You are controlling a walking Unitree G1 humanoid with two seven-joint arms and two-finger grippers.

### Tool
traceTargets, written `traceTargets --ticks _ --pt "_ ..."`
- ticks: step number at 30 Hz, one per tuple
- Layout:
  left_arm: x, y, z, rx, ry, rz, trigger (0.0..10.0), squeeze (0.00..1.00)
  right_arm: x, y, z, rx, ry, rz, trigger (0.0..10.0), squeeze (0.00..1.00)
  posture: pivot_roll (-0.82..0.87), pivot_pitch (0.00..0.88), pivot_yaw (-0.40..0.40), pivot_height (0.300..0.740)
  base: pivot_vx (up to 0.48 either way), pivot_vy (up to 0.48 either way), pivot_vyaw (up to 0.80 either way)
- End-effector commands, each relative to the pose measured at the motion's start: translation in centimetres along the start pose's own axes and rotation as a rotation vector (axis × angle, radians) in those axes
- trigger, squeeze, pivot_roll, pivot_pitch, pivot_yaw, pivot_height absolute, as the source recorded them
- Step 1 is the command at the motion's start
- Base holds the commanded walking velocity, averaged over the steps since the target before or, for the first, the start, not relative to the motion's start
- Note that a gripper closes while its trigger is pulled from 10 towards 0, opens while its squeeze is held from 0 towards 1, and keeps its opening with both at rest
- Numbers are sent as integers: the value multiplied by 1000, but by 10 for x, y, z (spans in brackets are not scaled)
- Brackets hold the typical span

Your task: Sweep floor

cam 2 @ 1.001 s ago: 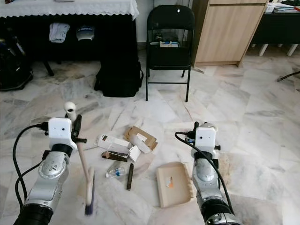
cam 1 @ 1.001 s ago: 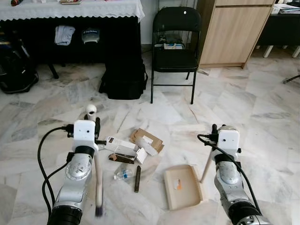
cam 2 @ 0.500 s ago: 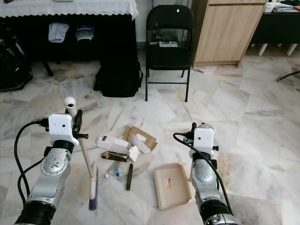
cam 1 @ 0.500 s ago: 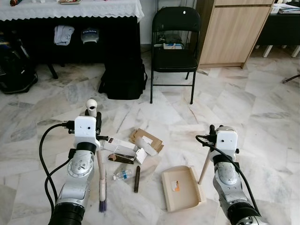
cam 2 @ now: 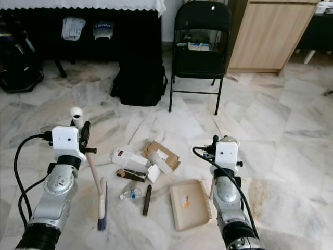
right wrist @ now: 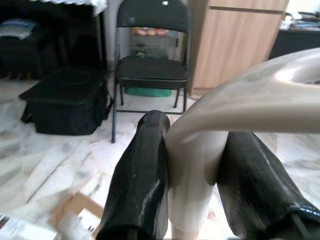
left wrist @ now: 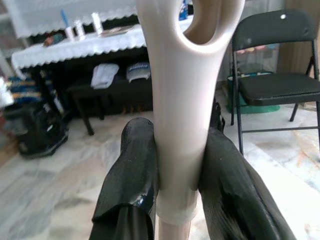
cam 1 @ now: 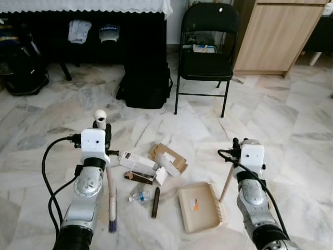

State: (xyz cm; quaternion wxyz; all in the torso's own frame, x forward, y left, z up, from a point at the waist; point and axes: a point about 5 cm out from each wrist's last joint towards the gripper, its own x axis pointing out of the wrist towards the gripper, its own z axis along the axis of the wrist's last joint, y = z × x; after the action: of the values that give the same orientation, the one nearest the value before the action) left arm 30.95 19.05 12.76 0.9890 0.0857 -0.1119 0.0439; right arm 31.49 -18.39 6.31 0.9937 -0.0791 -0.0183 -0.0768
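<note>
My left gripper (cam 1: 102, 136) is shut on the beige broom handle (left wrist: 177, 125), its black fingers (left wrist: 127, 180) pressed on both sides. The broom's brush (cam 1: 112, 208) with purple bristles rests on the marble floor just left of a small plastic bottle (cam 1: 140, 197). My right gripper (cam 1: 237, 151) is shut on the dustpan's handle (right wrist: 195, 165). The beige dustpan (cam 1: 199, 208) lies flat on the floor to the right of the litter. The litter is a brown cardboard box (cam 1: 169, 158), a white box (cam 1: 138, 163) and a dark bar (cam 1: 155, 202).
A black folding chair (cam 1: 205, 57) and a black bag (cam 1: 145, 83) stand beyond the litter. A wooden cabinet (cam 1: 276, 36) is at the back right, a cloth-covered table (cam 1: 78, 5) at the back left with another black bag (cam 1: 21, 67) beside it.
The whole view has shifted a little. The brush, blurred a second ago, has settled left of the bottle. The dustpan has edged slightly toward the litter.
</note>
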Motion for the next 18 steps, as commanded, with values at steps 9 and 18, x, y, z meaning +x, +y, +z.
traceTargets --ticks 9,18 --pt "3 -6 8 -14 -46 -19 10000 0 3 -7 7 -3 -40 -18 10000 0 84 63 -2 740 0 0 0" --pt "3 -4 7 -27 -42 -14 10000 0 3 -5 8 0 -40 -14 10000 0 84 62 -2 740 0 27 0"
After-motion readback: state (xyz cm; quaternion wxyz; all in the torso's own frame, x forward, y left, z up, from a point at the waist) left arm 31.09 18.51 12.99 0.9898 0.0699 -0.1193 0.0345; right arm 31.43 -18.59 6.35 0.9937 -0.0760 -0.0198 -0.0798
